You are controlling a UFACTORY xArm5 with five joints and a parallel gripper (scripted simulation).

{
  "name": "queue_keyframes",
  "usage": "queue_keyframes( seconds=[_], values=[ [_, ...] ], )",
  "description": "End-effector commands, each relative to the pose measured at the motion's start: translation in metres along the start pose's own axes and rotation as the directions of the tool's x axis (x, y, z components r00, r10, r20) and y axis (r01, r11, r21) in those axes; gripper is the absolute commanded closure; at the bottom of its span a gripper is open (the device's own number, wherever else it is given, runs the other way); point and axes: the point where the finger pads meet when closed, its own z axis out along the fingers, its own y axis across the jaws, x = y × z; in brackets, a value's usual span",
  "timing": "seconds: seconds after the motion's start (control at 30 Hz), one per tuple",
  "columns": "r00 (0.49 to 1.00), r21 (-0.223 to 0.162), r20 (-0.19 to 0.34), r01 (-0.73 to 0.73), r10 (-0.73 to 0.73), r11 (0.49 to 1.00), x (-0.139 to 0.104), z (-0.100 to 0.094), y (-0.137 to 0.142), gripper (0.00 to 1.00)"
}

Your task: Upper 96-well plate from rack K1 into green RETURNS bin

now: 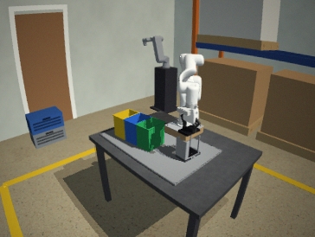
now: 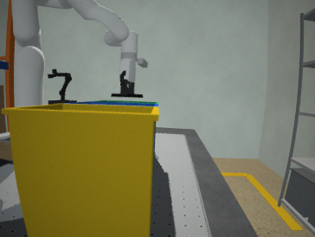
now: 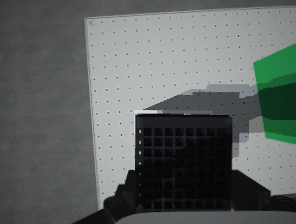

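Note:
My gripper point(image 1: 190, 128) is shut on the black 96-well plate point(image 3: 183, 161) and holds it just above the stack rack K1 point(image 1: 189, 144). The plate fills the lower middle of the wrist view, level, with my fingers at its two sides. It also shows as a dark flat slab under the gripper in the exterior view point(image 2: 126, 93). The green RETURNS bin point(image 1: 151, 133) stands upright to the left of the rack, and its corner shows at the right edge of the wrist view point(image 3: 277, 100). The lower plate in the rack is hidden.
The blue bin point(image 1: 134, 125) and the yellow bin point(image 1: 123, 122) stand upright in a row beside the green one. The yellow bin point(image 2: 82, 169) fills the foreground of the exterior view. A white perforated mat point(image 3: 175, 75) lies under the rack and bins.

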Motion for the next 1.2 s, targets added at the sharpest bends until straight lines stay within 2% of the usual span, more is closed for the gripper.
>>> queue_keyframes(
  seconds=[0.0,0.83,1.17],
  values=[
    [1.0,0.003,-0.003,0.0,0.0,1.0,0.001,-0.01,-0.001,1.0],
    [1.0,0.003,-0.003,0.0,0.0,1.0,0.001,-0.048,-0.001,1.0],
    [1.0,0.003,-0.003,0.0,0.0,1.0,0.001,-0.048,-0.001,1.0]
  ],
)
